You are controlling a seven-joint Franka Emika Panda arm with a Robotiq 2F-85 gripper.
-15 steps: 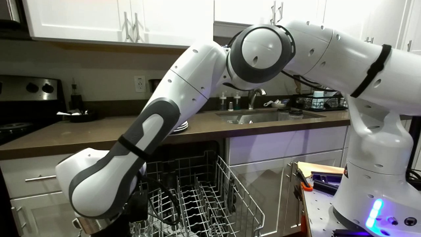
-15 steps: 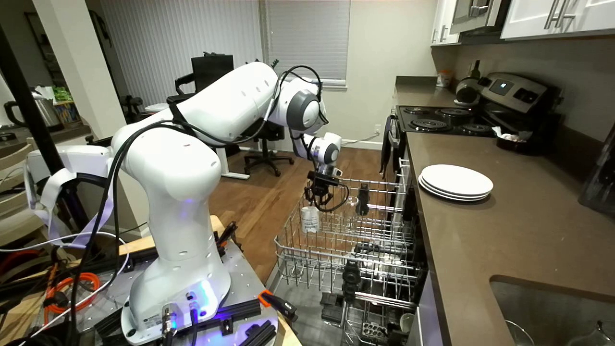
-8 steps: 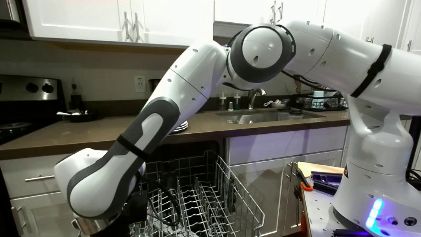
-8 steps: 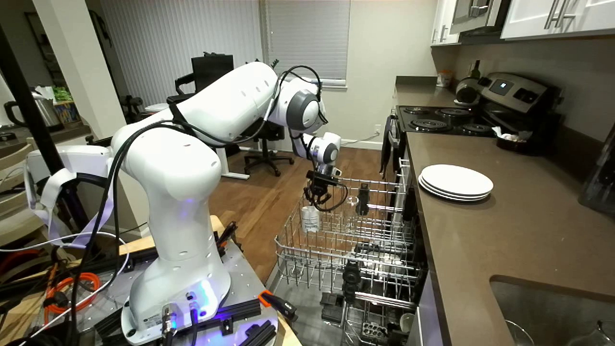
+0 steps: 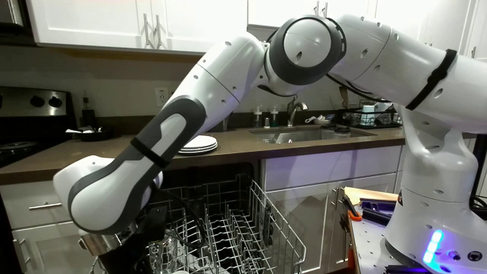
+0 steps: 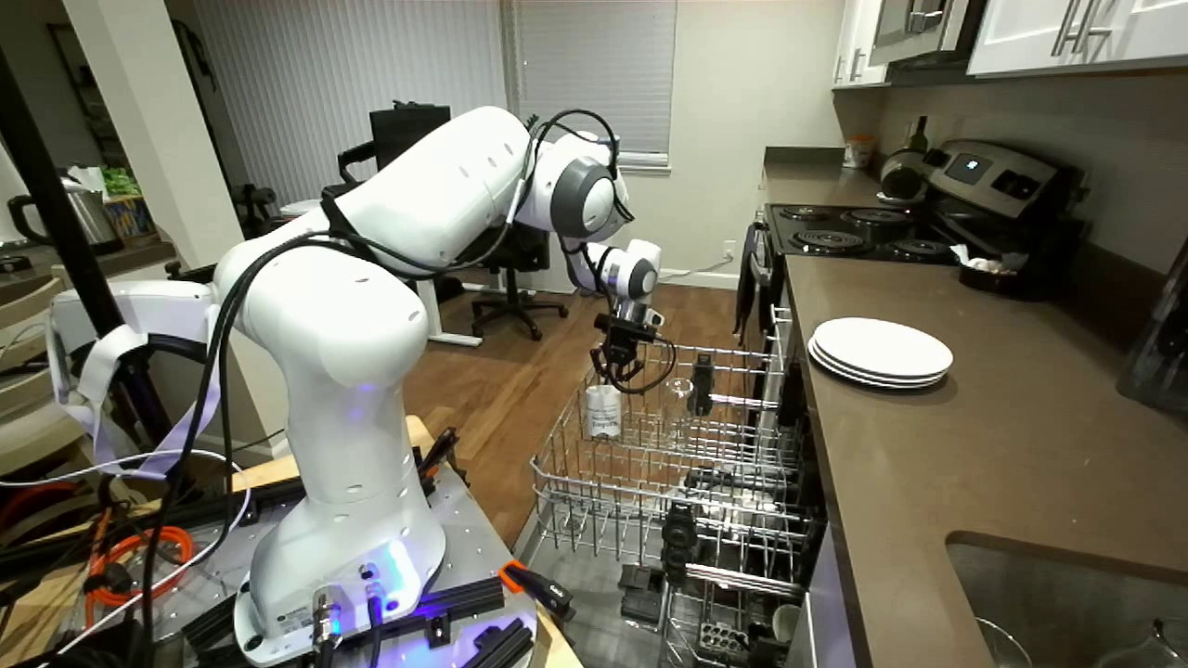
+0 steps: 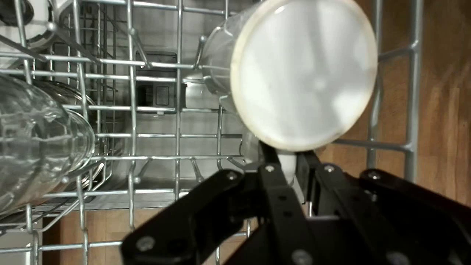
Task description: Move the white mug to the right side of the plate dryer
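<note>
Far left, wrist view: clear glassware [image 7: 33,147]. Middle: the plate dryer [image 7: 178,135], wire grid. Right: the white mug [image 7: 305,73] over the wires, near the side rail [image 7: 414,92]; my jaws pinch its handle [image 7: 287,163]. Touching wires or clear, I cannot tell.

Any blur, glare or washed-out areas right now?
Wrist view: white mug looks soft, with bright patches, while the plate dryer looks crisper; both exterior views: base light glares blue-white; in an exterior view, upper cabinets wash out near white, dishwasher cavity is deep in shadow.
</note>
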